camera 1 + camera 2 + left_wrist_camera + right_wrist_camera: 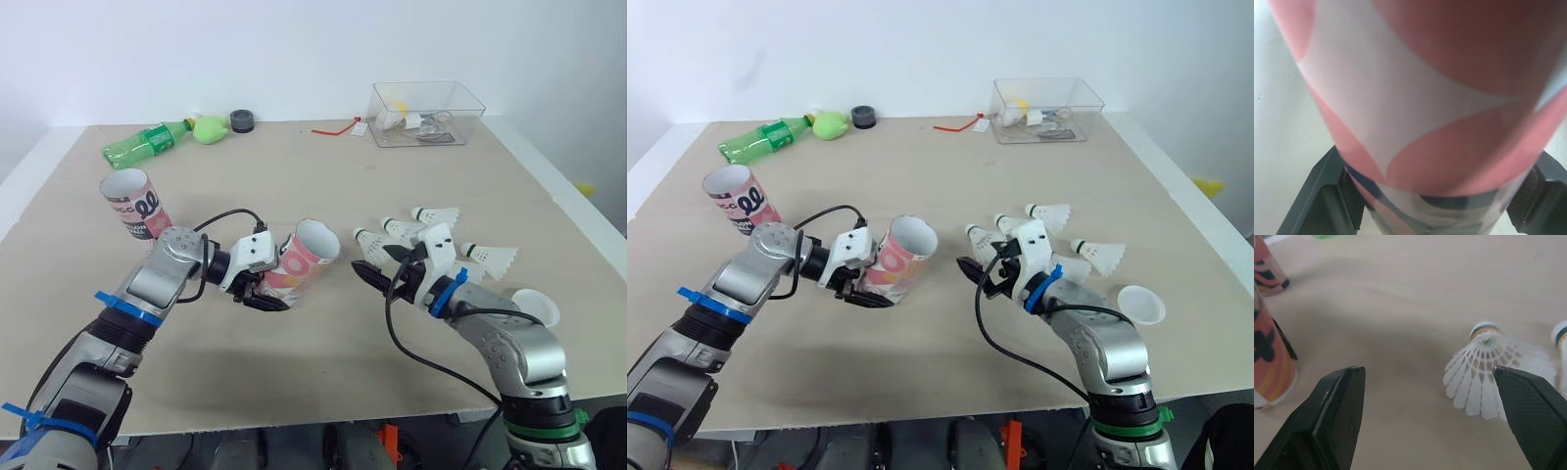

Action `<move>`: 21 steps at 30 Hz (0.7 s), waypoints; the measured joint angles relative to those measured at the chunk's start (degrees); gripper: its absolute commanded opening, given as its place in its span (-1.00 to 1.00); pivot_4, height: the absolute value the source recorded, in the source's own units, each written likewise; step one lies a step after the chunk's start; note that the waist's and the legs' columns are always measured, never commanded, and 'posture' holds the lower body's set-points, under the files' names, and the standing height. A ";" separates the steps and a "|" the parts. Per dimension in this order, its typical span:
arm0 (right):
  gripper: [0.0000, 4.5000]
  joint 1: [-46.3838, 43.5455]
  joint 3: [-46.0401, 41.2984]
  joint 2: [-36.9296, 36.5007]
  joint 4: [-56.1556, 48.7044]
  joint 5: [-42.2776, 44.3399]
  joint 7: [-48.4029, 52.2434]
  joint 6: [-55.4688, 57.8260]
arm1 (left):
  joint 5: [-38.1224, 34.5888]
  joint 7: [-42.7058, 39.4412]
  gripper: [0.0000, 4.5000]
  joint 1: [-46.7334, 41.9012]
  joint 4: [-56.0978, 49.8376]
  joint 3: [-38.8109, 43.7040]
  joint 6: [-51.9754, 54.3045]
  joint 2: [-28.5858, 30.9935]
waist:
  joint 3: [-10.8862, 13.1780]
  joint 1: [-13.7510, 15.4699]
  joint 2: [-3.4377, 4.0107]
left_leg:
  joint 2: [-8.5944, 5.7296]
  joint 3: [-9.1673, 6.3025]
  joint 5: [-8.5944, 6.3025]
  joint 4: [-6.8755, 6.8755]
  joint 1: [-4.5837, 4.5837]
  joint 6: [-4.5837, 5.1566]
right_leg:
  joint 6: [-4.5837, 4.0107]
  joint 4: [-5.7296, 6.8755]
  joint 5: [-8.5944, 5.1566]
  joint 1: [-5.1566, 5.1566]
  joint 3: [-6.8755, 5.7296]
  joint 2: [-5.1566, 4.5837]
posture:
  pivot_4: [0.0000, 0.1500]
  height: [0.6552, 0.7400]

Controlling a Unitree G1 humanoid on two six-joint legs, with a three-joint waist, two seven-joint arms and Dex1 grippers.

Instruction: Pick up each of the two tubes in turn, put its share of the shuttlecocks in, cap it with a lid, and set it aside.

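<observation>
Over the desk (294, 186), the tilted pink tube (306, 257) sits clamped in my left pincer (263, 294), perhaps lifted just clear, its mouth toward my right pincer (379, 270), which gapes wide just beside the loose shuttlecocks (431, 235).

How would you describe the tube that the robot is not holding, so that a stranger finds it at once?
On the beige table, look at the robot's left side, nearer than the green bottle. A pink-and-white tube stands there alone, mouth open; the other tube is tilted in the left gripper.
</observation>
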 measured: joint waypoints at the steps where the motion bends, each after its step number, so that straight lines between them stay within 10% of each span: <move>1: 0.98 -0.17 0.19 0.09 0.65 -0.44 0.14 -0.29 | 0.00 0.01 0.35 0.02 -0.02 0.00 0.00 -0.02 | 0.00 0.00 0.00 | 0.00 0.00 0.00 0.00 0.00 0.00 | 0.00 0.00 0.00 0.00 0.00 0.00 | 1.00 1.00; 14: 0.98 -7.20 1.90 5.21 8.88 -2.93 -0.61 -1.38 | -0.02 1.04 0.35 0.55 -0.58 0.00 -0.16 -0.55 | 0.00 -0.05 0.00 | 0.04 -0.01 0.00 -0.02 0.01 0.00 | -0.06 0.01 -0.01 0.00 0.00 0.04 | 1.00 1.00; 21: 0.00 -10.28 1.91 5.96 12.40 -4.17 -1.18 -1.84 | -0.02 1.46 0.35 0.79 -0.80 0.02 -0.18 -0.50 | 0.00 -0.07 0.00 | 0.04 0.00 0.00 -0.01 0.03 0.00 | -0.04 0.01 0.01 0.00 -0.01 0.05 | 1.00 1.00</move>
